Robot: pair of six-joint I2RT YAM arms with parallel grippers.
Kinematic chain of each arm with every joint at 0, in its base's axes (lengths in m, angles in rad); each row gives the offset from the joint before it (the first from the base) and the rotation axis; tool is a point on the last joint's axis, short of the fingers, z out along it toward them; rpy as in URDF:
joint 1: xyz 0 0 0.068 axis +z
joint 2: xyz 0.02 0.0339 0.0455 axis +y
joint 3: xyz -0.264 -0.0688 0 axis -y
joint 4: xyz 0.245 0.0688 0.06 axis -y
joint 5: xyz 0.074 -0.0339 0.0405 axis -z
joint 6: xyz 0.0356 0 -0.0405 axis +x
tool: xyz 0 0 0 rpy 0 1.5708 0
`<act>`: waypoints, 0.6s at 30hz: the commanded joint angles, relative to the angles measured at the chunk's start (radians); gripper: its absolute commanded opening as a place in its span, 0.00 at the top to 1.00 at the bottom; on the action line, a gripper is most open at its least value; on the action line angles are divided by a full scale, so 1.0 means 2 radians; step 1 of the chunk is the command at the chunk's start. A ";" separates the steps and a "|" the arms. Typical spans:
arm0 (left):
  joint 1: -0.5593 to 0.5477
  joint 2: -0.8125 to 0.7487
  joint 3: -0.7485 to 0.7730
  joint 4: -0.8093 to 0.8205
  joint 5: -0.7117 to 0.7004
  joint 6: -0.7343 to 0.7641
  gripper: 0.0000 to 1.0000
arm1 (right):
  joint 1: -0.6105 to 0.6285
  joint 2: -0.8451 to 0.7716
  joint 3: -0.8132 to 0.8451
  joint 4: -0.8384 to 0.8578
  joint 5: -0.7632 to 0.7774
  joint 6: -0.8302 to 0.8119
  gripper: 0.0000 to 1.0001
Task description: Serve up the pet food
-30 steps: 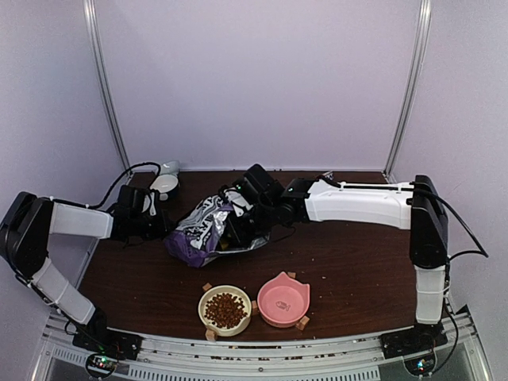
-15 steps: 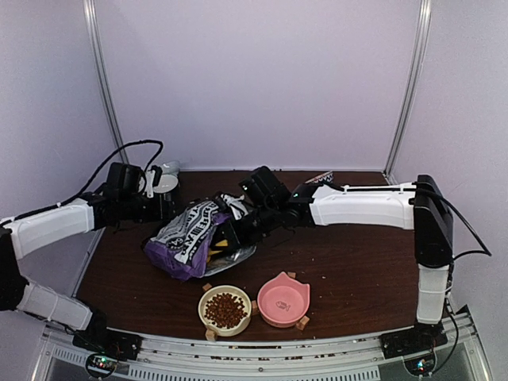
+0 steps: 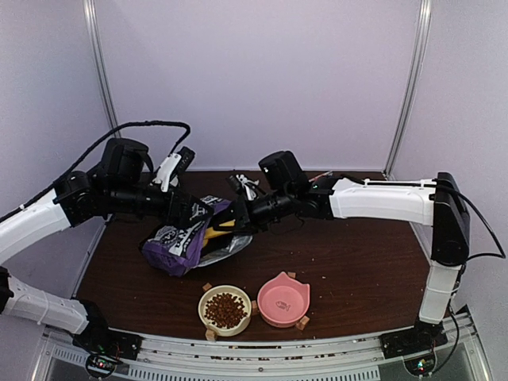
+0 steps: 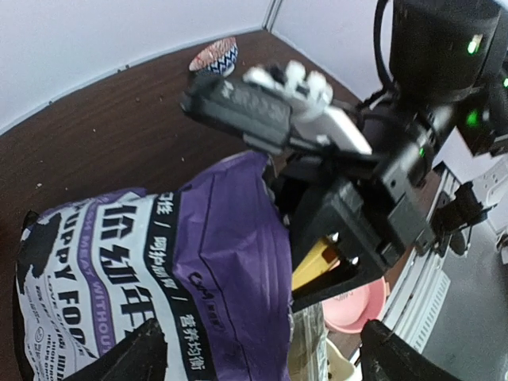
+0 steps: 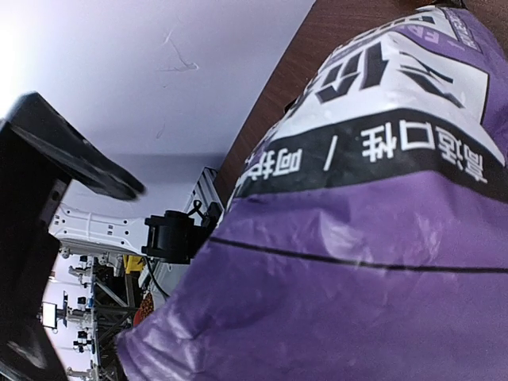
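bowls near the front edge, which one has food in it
The cream bowl, left of the pink bowl: it holds brown kibble, the pink one is empty.

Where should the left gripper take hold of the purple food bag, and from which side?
Probably the upper rim of the purple food bag, beside its mouth, from the left arm's side with the open left gripper. The bag lies slumped, mouth towards the right gripper, which holds the yellow scoop in the opening, so that rim is free.
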 commanded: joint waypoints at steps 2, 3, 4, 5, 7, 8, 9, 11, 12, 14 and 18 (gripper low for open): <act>-0.037 0.045 0.041 -0.064 -0.089 0.032 0.12 | -0.002 -0.031 -0.003 0.047 -0.015 0.018 0.86; -0.041 0.052 0.047 -0.070 -0.107 0.033 0.12 | -0.003 -0.032 -0.004 0.047 -0.015 0.018 0.86; -0.044 0.055 0.051 -0.074 -0.123 0.033 0.12 | -0.004 -0.033 -0.007 0.048 -0.015 0.020 0.86; -0.045 0.058 0.053 -0.075 -0.135 0.034 0.13 | -0.003 -0.035 -0.009 0.049 -0.015 0.021 0.86; -0.046 0.058 0.054 -0.075 -0.148 0.036 0.19 | -0.004 -0.040 -0.018 0.058 -0.014 0.025 0.86; -0.047 0.058 0.054 -0.076 -0.152 0.037 0.23 | -0.004 -0.043 -0.023 0.061 -0.014 0.028 0.86; -0.047 0.057 0.053 -0.075 -0.157 0.037 0.29 | -0.005 -0.046 -0.027 0.065 -0.014 0.030 0.86; -0.048 0.055 0.050 -0.075 -0.162 0.038 0.39 | -0.007 -0.052 -0.035 0.073 -0.014 0.035 0.86; -0.048 0.055 0.049 -0.076 -0.162 0.038 0.42 | -0.008 -0.055 -0.039 0.076 -0.015 0.039 0.86; -0.048 0.056 0.046 -0.075 -0.161 0.040 0.46 | -0.009 -0.059 -0.045 0.083 -0.015 0.044 0.86; -0.049 0.057 0.042 -0.075 -0.161 0.040 0.74 | -0.011 -0.068 -0.056 0.088 -0.014 0.048 0.86</act>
